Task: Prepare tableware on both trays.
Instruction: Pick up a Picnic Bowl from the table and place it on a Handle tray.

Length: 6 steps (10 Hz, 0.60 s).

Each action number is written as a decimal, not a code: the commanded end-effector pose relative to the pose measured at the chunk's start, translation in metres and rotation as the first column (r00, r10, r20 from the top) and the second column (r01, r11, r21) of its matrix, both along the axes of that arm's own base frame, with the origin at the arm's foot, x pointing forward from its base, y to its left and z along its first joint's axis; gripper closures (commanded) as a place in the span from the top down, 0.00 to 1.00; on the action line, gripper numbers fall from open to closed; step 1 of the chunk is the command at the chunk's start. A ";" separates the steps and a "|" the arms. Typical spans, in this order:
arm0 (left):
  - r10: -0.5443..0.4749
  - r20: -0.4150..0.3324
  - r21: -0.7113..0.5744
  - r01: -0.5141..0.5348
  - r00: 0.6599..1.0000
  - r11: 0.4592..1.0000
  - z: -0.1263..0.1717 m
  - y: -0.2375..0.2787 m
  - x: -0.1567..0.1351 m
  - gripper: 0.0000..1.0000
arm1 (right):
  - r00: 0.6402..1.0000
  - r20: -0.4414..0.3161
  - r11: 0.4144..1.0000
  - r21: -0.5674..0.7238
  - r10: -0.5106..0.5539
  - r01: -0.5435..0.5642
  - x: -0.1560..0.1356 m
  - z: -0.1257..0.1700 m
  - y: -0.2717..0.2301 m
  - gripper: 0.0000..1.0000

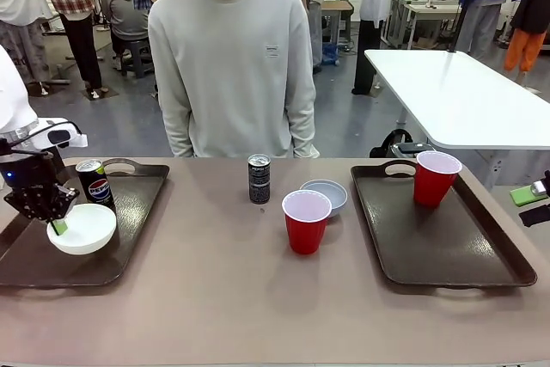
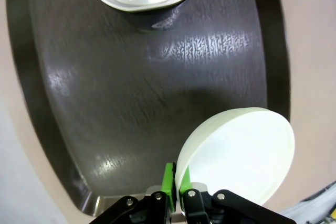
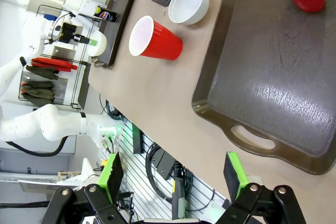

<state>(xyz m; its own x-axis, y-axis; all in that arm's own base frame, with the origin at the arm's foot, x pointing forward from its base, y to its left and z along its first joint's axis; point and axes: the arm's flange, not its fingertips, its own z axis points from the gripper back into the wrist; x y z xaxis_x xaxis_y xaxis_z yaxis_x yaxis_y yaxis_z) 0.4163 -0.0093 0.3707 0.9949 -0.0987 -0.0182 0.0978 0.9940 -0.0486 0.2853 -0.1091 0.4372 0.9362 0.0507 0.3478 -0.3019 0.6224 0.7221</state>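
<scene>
While the front view has the left gripper [image 1: 58, 226] pinching the white bowl's [image 1: 86, 231] rim over the left tray [image 1: 129, 212], its wrist view shows green pads [image 2: 168, 179] clamped on that rim; the right wrist view shows the right gripper [image 3: 176, 174] gaping, empty, near the right tray [image 3: 273, 77].

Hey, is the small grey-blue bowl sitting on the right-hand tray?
No, the grey-blue bowl rests on the table, just left of the right tray and behind a red cup.
</scene>
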 end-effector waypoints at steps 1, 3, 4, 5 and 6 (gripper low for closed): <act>0.007 -0.008 0.007 -0.007 1.000 1.000 -0.016 0.001 0.000 0.04 | 1.000 0.009 1.000 0.022 0.001 -0.001 0.002 0.000 0.000 1.00; 0.016 -0.024 0.025 -0.016 1.000 1.000 -0.023 0.002 0.001 0.04 | 1.000 0.009 1.000 0.022 0.001 -0.001 0.002 0.000 0.000 1.00; 0.020 -0.032 0.030 -0.019 0.999 0.999 -0.023 0.002 0.001 0.04 | 1.000 0.009 1.000 0.022 0.001 -0.001 0.002 0.000 0.000 1.00; 0.024 -0.027 0.027 -0.023 0.999 0.999 -0.019 0.001 -0.001 0.64 | 1.000 0.009 1.000 0.022 0.001 -0.001 0.002 0.000 0.000 1.00; 0.024 -0.020 0.016 -0.024 1.000 1.000 -0.010 0.001 -0.002 0.64 | 1.000 0.009 1.000 0.022 0.001 -0.001 0.002 0.000 0.000 1.00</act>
<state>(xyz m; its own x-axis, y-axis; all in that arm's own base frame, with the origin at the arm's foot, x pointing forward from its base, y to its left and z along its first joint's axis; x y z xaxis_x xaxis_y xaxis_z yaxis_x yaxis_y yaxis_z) 0.4166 -0.0079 0.3505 0.9941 -0.0938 -0.0540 0.0913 0.9947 -0.0480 0.2852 -0.1092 0.4373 0.9362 0.0505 0.3478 -0.3018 0.6225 0.7221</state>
